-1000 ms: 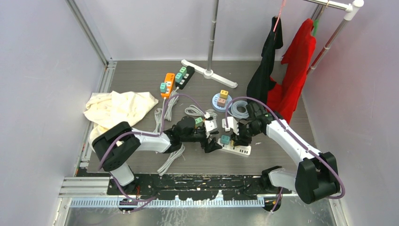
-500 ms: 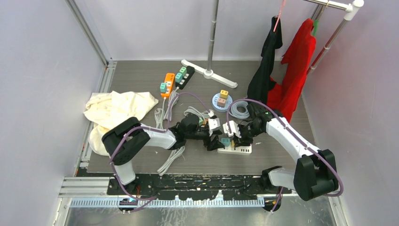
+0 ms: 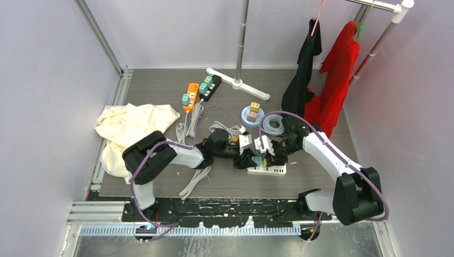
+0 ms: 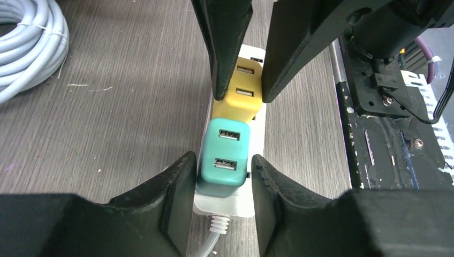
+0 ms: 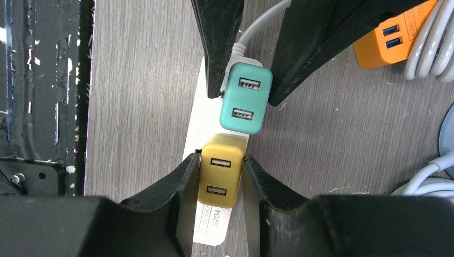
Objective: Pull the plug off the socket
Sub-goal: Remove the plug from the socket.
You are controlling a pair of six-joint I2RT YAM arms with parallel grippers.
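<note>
A white power strip (image 3: 270,170) lies on the grey floor between the arms. A teal plug (image 4: 224,152) and a yellow plug (image 4: 239,99) sit side by side in it. My left gripper (image 4: 222,157) straddles the teal plug with its fingers (image 4: 171,187) closing on its sides. My right gripper (image 5: 220,160) is shut on the yellow plug (image 5: 218,176), both pads pressed to its sides. In the top view the left gripper (image 3: 247,159) and the right gripper (image 3: 266,153) meet nose to nose over the strip. The teal plug (image 3: 257,159) shows there; the yellow one is partly hidden.
An orange strip (image 3: 190,96) and a black strip (image 3: 210,87) with plugs lie at the back. A cream cloth (image 3: 134,123) lies left. Grey cables (image 3: 193,179), a cable coil (image 3: 272,124) and a blue disc with blocks (image 3: 252,113) are nearby. Red and black garments (image 3: 332,80) hang at the right.
My left gripper has moved right to the strip and is closing around the teal plug. My right gripper has stayed on the yellow plug.
</note>
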